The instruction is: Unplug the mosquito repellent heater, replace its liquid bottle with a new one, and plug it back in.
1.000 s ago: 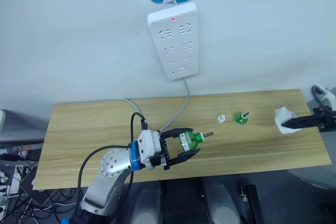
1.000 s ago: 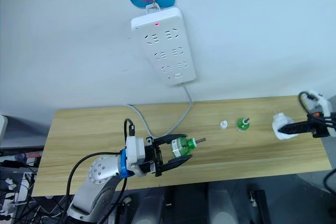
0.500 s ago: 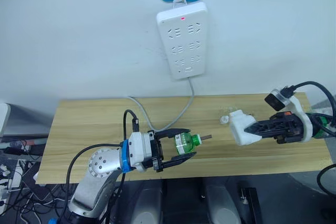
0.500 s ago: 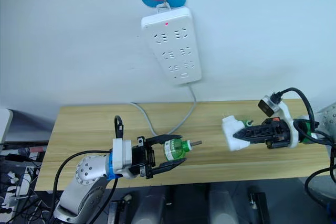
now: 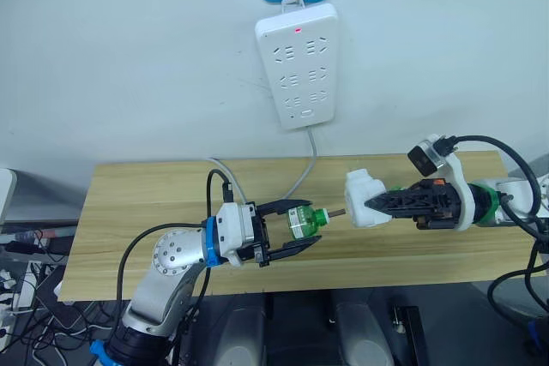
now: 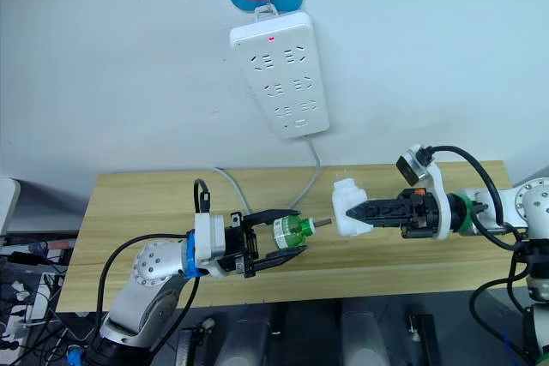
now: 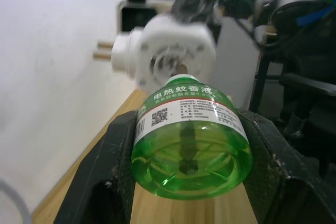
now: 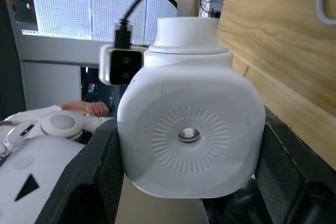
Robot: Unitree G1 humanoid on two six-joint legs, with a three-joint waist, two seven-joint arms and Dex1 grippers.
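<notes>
1. The left tool (image 5: 296, 227) holds a green bottle (image 5: 299, 222) between its two black fingers, lying on its side above the tabletop (image 5: 137, 203). The bottle's long axis runs left to right, and its thin wick points right.
2. The right tool (image 5: 371, 204) is closed on the white mosquito repellent heater (image 5: 361, 198), also held in the air over the tabletop, just to the right of the bottle.
3. The relation that matters: the heater lies straight along the wick's line, its open underside facing left toward the bottle. In the left wrist view the wick tip sits at the heater's round socket (image 7: 173, 65); I cannot tell whether it has entered.
4. The right wrist view shows the heater's vent hole (image 8: 189, 135) with a small metallic tip at its centre, which suggests the two axes are nearly matched.
5. Both arms are equally close; the next step likely calls for pushing the neck in and twisting.
6. The bottle is partly filled with green liquid. The heater's plug pins (image 7: 102, 50) point toward the far wall, where the power strip (image 5: 298, 64) hangs.
</notes>
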